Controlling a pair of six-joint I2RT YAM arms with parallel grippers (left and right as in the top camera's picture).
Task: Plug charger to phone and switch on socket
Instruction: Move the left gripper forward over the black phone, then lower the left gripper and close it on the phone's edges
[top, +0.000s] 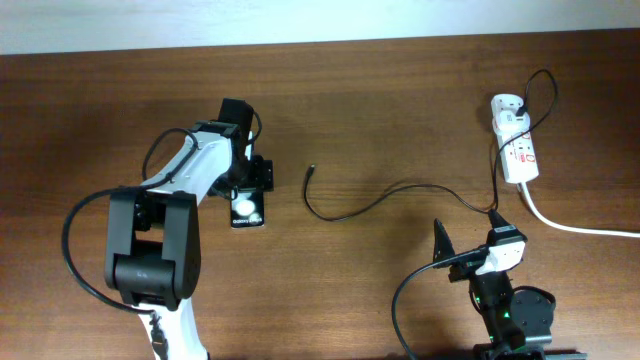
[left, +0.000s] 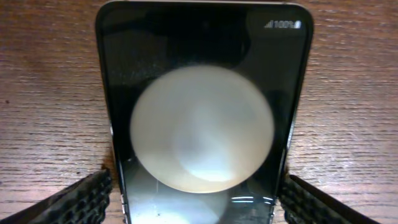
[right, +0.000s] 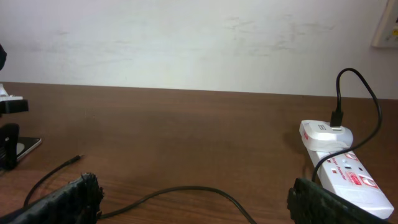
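The black phone (top: 246, 209) lies flat on the wooden table, its screen showing a round white disc (left: 202, 124). My left gripper (top: 250, 182) is lowered over it; its open fingers (left: 199, 202) straddle the phone's sides very closely, with a sliver of wood showing on the left. The charger's thin black cable (top: 400, 187) lies loose, its connector tip (top: 312, 170) right of the phone and apart from it. Its white adapter (top: 505, 105) sits in the white socket strip (top: 520, 150). My right gripper (top: 470, 248) hovers wide open and empty above the cable (right: 186, 190).
The strip's thick white cord (top: 575, 227) runs off the right edge. In the right wrist view the strip (right: 345, 171) is at the right, the connector tip (right: 78, 158) and phone (right: 25, 147) at the far left. A white wall stands behind the table.
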